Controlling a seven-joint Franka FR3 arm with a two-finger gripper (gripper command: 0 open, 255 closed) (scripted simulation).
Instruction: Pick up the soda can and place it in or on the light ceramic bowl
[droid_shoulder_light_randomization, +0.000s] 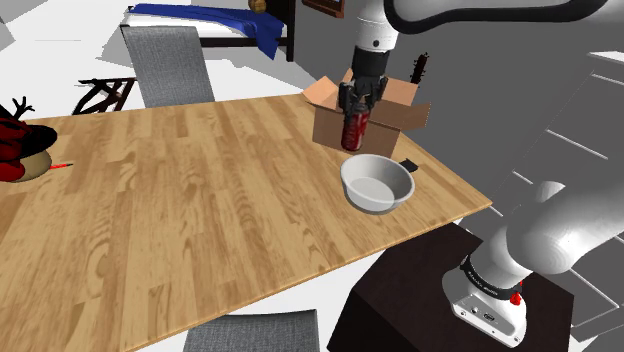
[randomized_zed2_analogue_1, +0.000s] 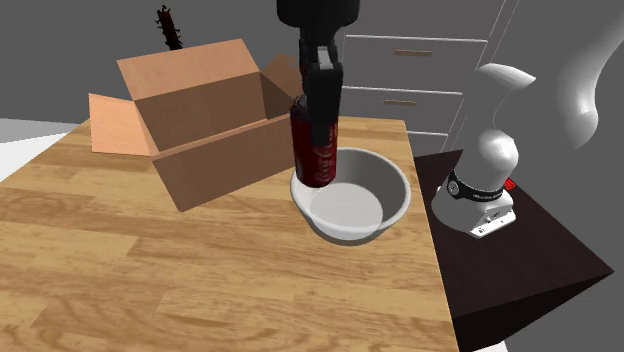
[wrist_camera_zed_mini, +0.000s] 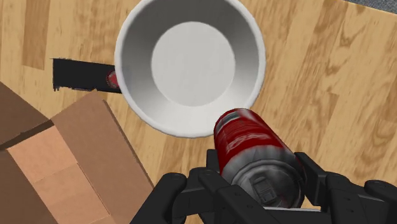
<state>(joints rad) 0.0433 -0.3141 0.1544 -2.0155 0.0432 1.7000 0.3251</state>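
Hanging in mid-air, the red soda can is clamped upright in the gripper, pretty much over the edge of the white bowl, beside the cardboard box.

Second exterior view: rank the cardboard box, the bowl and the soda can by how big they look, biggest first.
1. cardboard box, clearly largest.
2. bowl.
3. soda can, smallest. It is lifted off the table, so its nearness to the camera may inflate it slightly.

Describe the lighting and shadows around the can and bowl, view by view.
Shoulder view: bright, even light, the bowl softly shaded inside. Second exterior view: dimmer, the box interior shaded. Wrist view: flat light, pale sheen on the soda can.
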